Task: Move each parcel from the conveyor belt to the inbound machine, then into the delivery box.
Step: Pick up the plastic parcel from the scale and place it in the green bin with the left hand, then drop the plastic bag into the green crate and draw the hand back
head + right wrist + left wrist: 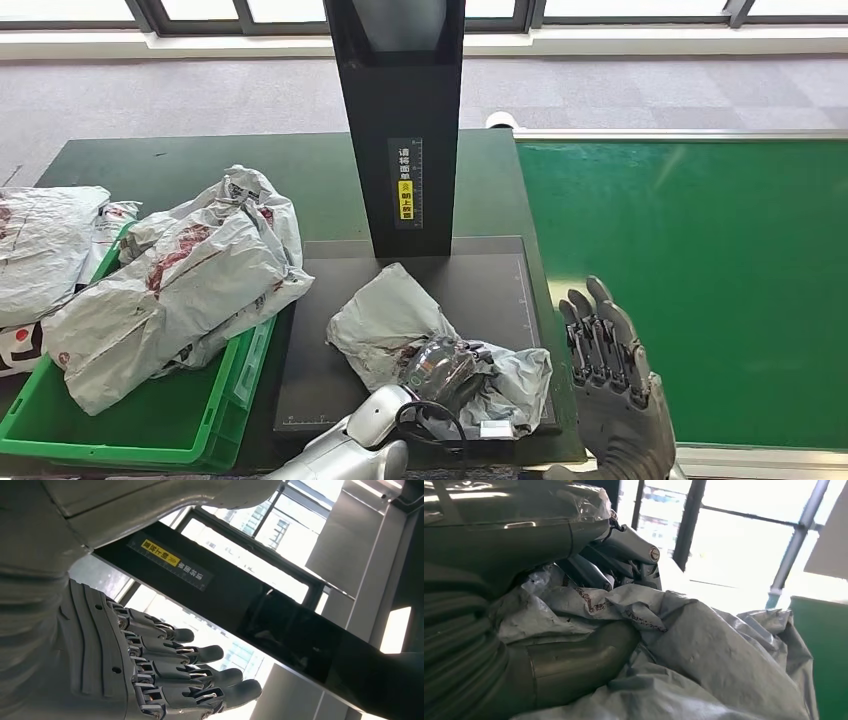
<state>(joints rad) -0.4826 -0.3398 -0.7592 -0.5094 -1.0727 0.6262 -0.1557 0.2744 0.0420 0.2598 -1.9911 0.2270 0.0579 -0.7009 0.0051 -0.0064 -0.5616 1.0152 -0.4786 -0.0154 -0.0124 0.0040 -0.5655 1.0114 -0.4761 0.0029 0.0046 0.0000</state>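
The parcel [400, 325], a crumpled grey poly bag, lies on the black platform [490, 275] of the inbound machine, toward the platform's front edge and just in front of the machine's black upright column [395, 120]. Going from the left: a green delivery box [150, 425] sits at the table's front left corner, with two more grey bags in view there, one large bag [170, 285] heaped in it and spilling over its right rim, and another [45, 245] at its far left edge. Three bags are in view altogether. The left hand [440, 370] rests on the parcel's front part; in the left wrist view its thumb [574, 665] and fingers [624, 545] are clamped around folds of the bag. Bare platform shows behind and to the right of the parcel. The right hand [610, 375] hangs to the right of the platform, fingers straight and slightly apart, holding nothing. Right of it the green conveyor belt [700, 280] stretches to the picture's edge.
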